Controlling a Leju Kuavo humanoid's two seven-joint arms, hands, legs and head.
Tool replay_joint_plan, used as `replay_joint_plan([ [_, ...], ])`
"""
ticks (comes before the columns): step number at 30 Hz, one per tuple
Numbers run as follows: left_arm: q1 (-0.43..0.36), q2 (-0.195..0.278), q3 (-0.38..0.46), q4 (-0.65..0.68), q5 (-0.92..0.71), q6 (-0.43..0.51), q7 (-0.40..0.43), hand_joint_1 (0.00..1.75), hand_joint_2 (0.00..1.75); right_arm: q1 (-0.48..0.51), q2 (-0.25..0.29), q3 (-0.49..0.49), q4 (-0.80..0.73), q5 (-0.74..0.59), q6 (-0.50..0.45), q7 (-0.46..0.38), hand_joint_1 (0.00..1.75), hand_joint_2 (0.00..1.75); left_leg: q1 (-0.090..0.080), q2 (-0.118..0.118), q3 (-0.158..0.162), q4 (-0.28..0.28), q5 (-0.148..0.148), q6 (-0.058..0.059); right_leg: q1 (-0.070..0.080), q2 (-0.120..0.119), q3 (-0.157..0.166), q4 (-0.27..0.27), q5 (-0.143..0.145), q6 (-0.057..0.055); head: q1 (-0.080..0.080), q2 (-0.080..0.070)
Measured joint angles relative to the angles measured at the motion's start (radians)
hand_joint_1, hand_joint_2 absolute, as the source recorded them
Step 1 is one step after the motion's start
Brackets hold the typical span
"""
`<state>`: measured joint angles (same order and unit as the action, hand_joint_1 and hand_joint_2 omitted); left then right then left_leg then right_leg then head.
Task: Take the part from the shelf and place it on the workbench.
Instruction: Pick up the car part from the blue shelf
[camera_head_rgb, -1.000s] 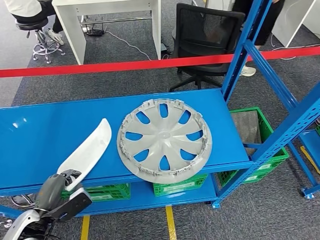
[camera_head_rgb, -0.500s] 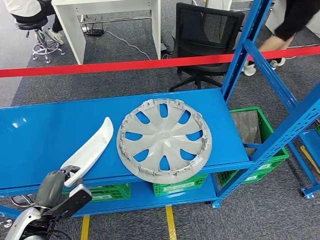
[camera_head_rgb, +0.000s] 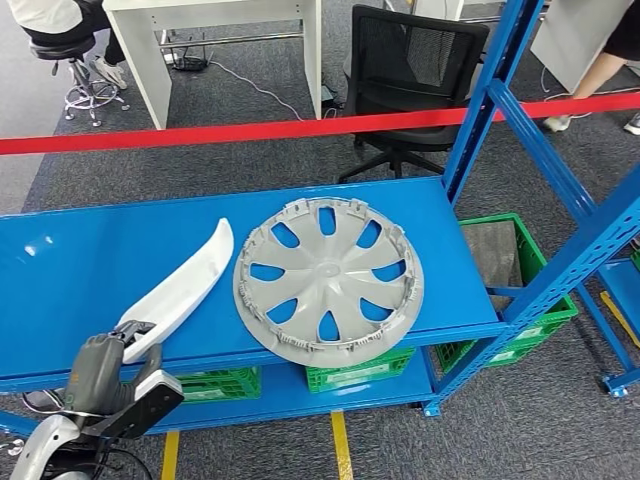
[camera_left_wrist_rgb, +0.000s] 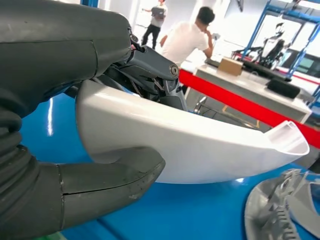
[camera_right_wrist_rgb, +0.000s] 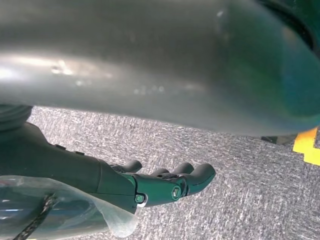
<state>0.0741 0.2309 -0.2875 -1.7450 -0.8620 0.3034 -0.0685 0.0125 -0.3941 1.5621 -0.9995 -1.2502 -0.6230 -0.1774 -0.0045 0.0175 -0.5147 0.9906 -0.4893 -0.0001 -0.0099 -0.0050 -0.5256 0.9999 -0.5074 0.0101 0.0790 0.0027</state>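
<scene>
Head view: left hand (camera_head_rgb: 102, 368), at 7 o'clock in the frame, grips the near end of the white curved part (camera_head_rgb: 181, 290), which lies on the blue shelf (camera_head_rgb: 68, 270) with its far end pointing toward 1 o'clock. Grey wheel cover (camera_head_rgb: 328, 278) lies just beside the part at 3 o'clock. Left wrist view: thumb and fingers (camera_left_wrist_rgb: 151, 70) clamp the part (camera_left_wrist_rgb: 196, 145). Right wrist view: right hand (camera_right_wrist_rgb: 166, 185) hangs over grey carpet (camera_right_wrist_rgb: 245, 195), fingers extended, apparently holding nothing.
</scene>
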Motion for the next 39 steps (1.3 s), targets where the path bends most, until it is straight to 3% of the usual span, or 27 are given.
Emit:
replay_joint_plan([
  [17, -0.006, -0.001, -0.046, -0.097, -0.195, 0.288, -0.07, 1.75, 1.75, 0.007, 0.0, 0.0, -0.018, -0.027, -0.032, 0.004, 0.0, 0.0, 0.0, 0.0, 0.0, 0.0, 0.0, 0.0, 0.0, 0.0, 0.0, 0.0, 0.0, 0.0, 0.0, 0.0],
  [27, -0.011, -0.001, -0.066, -0.144, -0.206, 0.349, -0.094, 1.75, 1.75, 0.008, 0.0, 0.0, -0.022, -0.03, -0.032, 0.001, 0.0, 0.0, 0.0, 0.0, 0.0, 0.0, 0.0, 0.0, 0.0, 0.0, 0.0, 0.0, 0.0, 0.0, 0.0, 0.0],
  [39, -0.011, -0.001, -0.072, -0.158, -0.208, 0.357, -0.098, 1.75, 1.75, 0.008, 0.0, 0.0, -0.022, -0.031, -0.031, 0.0, 0.0, 0.0, 0.0, 0.0, 0.0, 0.0, 0.0, 0.0, 0.0, 0.0, 0.0, 0.0, 0.0, 0.0, 0.0, 0.0],
])
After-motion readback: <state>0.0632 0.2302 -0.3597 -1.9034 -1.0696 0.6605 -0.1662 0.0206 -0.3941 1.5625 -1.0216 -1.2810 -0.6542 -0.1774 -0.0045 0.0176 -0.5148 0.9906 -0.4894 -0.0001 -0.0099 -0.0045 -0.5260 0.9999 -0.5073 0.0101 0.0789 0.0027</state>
